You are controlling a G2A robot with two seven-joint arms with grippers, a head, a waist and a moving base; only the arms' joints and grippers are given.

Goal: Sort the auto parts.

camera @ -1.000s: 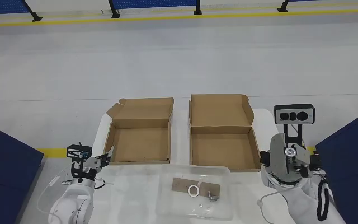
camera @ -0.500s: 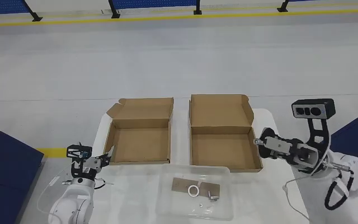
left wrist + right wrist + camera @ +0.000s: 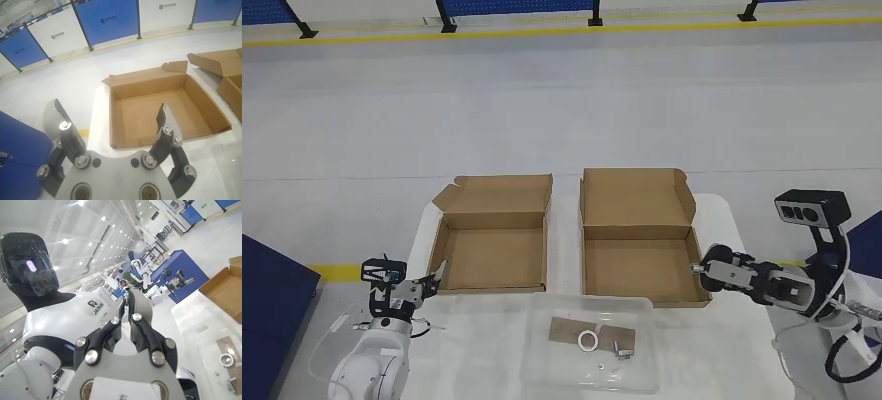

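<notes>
L end effector wide open, empty, by L box near corner. R end effector pinched shut, small metal part held, at R box near corner. Ring, plate, bracket lie in clear tray on worktop. Prob next: swing R over R box, open, drop part in. Free room R of tray.
</notes>
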